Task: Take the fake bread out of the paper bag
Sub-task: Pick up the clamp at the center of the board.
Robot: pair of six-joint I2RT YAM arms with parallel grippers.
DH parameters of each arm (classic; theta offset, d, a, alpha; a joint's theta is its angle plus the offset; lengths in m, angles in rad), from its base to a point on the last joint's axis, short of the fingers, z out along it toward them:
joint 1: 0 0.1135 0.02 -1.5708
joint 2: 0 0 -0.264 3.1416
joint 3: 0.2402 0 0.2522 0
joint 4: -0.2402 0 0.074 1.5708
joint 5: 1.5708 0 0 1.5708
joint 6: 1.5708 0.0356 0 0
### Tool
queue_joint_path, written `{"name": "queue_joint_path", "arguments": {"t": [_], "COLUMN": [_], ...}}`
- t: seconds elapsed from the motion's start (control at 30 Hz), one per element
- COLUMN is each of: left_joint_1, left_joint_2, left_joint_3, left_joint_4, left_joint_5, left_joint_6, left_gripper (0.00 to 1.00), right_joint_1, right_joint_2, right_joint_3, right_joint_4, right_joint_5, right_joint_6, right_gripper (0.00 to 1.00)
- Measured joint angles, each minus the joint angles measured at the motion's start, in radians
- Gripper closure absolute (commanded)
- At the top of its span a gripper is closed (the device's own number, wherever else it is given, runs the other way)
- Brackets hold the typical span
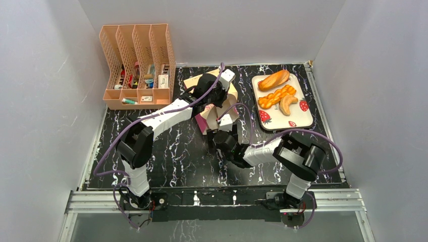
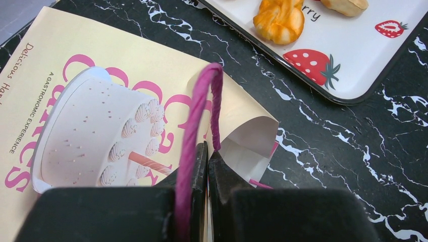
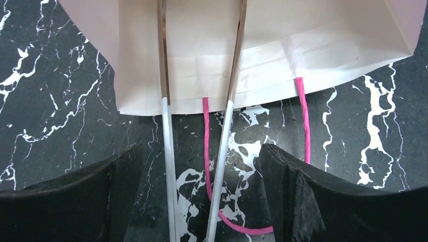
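Arms: two, both reaching toward the middle of the black marbled table.
Paper bag: one, lying flat on its side near the middle back of the table, just left of the tray; cake picture facing up, open mouth toward the right arm.
Handles: two pink strings; one handle stood up in a loop, the other handle lay slack on the table before the mouth.
Left gripper: pinched tight on the bag's top edge, right by the raised string handle.
Right gripper: fingers spread wide, gripping nothing, low over the table just short of the bag's mouth.
Rods: two thin pale ones, running between the spread fingers into the bag; neither finger touched them, and I couldn't tell what they were.
Bread: three pieces on the strawberry tray, well clear of the bag: a long loaf, a braid, a crescent.
File rack: one, peach, four slots, back left; its small contents too tiny to name.
Hidden: most of the bag from above, under the left arm; the bag's inside was out of sight.
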Motion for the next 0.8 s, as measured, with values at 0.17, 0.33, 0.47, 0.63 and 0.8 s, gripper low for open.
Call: {"name": "queue_joint_path", "arguments": {"t": [0.17,0.33,0.47,0.63,0.8], "left_joint_1": [0.0,0.0,0.0,0.0,0.0], "left_joint_2": [0.0,0.0,0.0,0.0,0.0], "left_joint_3": [0.0,0.0,0.0,0.0,0.0], "left_joint_4": [0.0,0.002,0.002,0.002,0.002], "left_joint_5": [0.0,0.0,0.0,0.0,0.0], "left_joint_6": [0.0,0.0,0.0,0.0,0.0], "left_gripper": [1.0,1.0,1.0,1.0,1.0], "right_joint_1": [0.0,0.0,0.0,0.0,0.0], "right_joint_2": [0.041,0.08,0.1,0.118,0.126], "right_joint_3": [0.021,0.026,0.026,0.036,0.04], "right_joint_4": [0.013,0.039,0.04,0.064,0.077], "right_joint_5": [0.01,0.015,0.015,0.016,0.013], "right_joint_6": [0.0,0.0,0.0,-0.013,-0.019], "right_gripper": [0.25,0.26,0.32,0.39,0.43]}}
